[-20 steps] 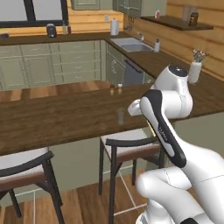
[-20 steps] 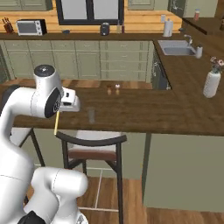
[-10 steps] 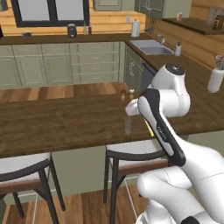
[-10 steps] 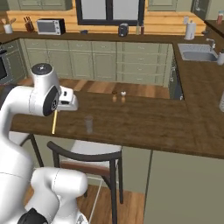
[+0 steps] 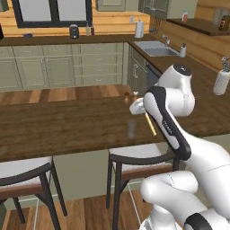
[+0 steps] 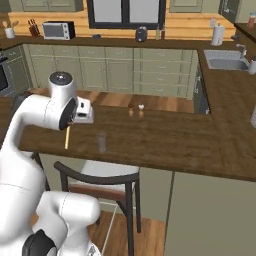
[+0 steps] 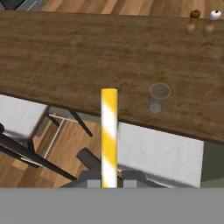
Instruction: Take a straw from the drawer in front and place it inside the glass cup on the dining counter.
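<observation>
My gripper (image 7: 109, 181) is shut on the straw (image 7: 109, 135), a thin yellow-and-white striped stick that points away from the hand. In the base views the straw (image 5: 150, 124) (image 6: 67, 138) hangs slanting down from the gripper (image 5: 143, 112) (image 6: 70, 125) over the near edge of the dining counter (image 5: 67, 126) (image 6: 175, 142) (image 7: 65, 52). The glass cup (image 5: 131, 128) (image 6: 102, 142) (image 7: 159, 97) stands upright near that edge. It is a short way from the straw's tip and apart from it. The drawer is out of view.
Two small shakers (image 6: 136, 108) (image 7: 203, 19) stand at the counter's far edge. Dark-framed stools with pale seats (image 5: 134, 155) (image 6: 100, 175) (image 7: 159, 153) sit under the near edge. A white vase (image 5: 220, 81) is on the counter's right wing. Kitchen cabinets (image 5: 58, 67) and a sink (image 5: 155, 49) lie behind.
The whole scene has shifted as the base moved and turned. The cup still stands upright, apart from the straw. The arm keeps its pose with the straw still gripped.
</observation>
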